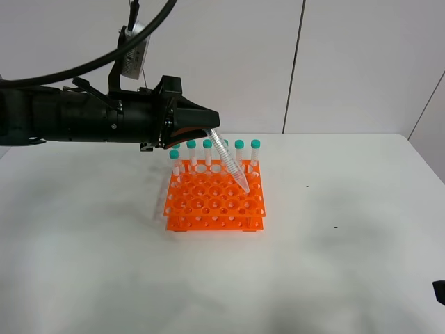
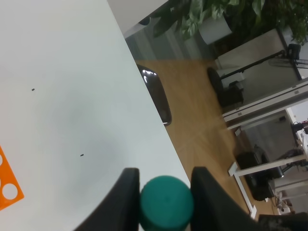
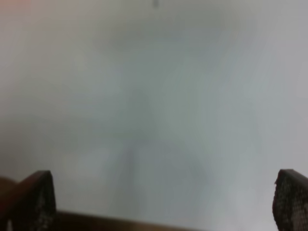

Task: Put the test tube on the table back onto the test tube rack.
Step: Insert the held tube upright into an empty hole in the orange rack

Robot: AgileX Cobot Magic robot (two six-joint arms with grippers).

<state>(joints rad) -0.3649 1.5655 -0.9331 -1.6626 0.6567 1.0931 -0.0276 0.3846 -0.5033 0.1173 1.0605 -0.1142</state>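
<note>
**Test tube held aslant, tip down over the rack**

From the left, the left arm reaches level above the worktop. The left jaws are clamped on the teal cap of the test tube. We judge that the grip is taken at the cap end so that the pointed tip leads and the jaws need not come near the grid. The tube is tilted, with its cap high and toward the arm and its tip low over the right-hand part of the orange test tube rack. We cannot tell whether the tip has entered a hole. Behind it a back row of capped tubes stands upright, which leaves the nearer holes free. We judge that the tube must be brought upright before it can drop in, since lowered aslant it could catch a rim. To the right, the right jaws stand wide apart with nothing between them, above bare worktop.
</note>
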